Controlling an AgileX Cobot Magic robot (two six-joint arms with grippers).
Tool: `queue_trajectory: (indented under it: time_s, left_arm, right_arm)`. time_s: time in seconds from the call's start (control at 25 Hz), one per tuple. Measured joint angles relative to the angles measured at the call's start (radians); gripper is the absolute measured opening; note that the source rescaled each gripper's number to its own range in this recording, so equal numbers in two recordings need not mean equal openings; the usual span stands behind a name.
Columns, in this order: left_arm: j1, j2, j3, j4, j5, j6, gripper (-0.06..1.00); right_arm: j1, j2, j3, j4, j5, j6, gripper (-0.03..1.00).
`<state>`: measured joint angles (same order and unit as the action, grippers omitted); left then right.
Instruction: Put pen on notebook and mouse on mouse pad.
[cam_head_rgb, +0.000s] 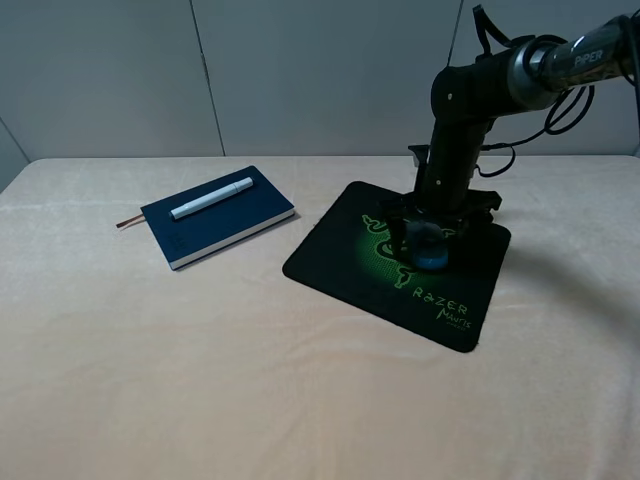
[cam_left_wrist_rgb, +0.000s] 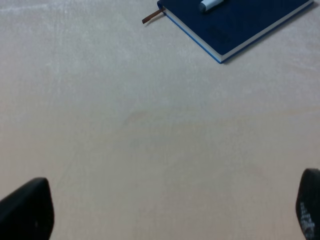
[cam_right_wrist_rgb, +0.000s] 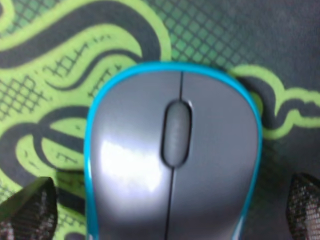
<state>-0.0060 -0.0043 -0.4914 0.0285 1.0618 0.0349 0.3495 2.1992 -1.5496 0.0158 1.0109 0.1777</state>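
- Right pincer (cam_right_wrist_rgb: 170, 205) stands spread wide, gripping nothing; the mouse (cam_right_wrist_rgb: 172, 155) sits between its 2 fingers (cam_right_wrist_rgb: 30, 207), resting on the mouse pad (cam_head_rgb: 330, 255).
- Left pincer (cam_left_wrist_rgb: 165, 210) gapes wide over bare surface (cam_left_wrist_rgb: 150, 125), holding nothing; ahead of it lies the notebook (cam_left_wrist_rgb: 240, 22), with the pen (cam_left_wrist_rgb: 210, 5) on it.

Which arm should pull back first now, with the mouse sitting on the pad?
Right, probably. The right gripper straddles the mouse on the mouse pad, jaws open. The left gripper is open over bare table, holding nothing.
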Motion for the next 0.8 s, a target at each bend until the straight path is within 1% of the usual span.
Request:
queue_trajectory:
  time_s: [0.32, 0.56, 0.68, 0.8]
  left_arm:
    - [0.000, 0.000, 0.000, 0.000, 0.000, 0.000, 0.95]
    - [0.000, 0.000, 0.000, 0.000, 0.000, 0.000, 0.95]
    - [0.000, 0.000, 0.000, 0.000, 0.000, 0.000, 0.95]
    - [0.000, 0.000, 0.000, 0.000, 0.000, 0.000, 0.95]
  right_arm:
    - [0.000, -0.153, -0.001, 0.000, 0.054, -0.002, 1.00]
    - [0.000, -0.273, -0.003, 0.000, 0.189, -0.042, 1.00]
    - [0.000, -0.317, -0.003, 0.004, 0.199, -0.052, 1.00]
    - [0.003, -0.361, 0.000, 0.029, 0.201, -0.053, 1.00]
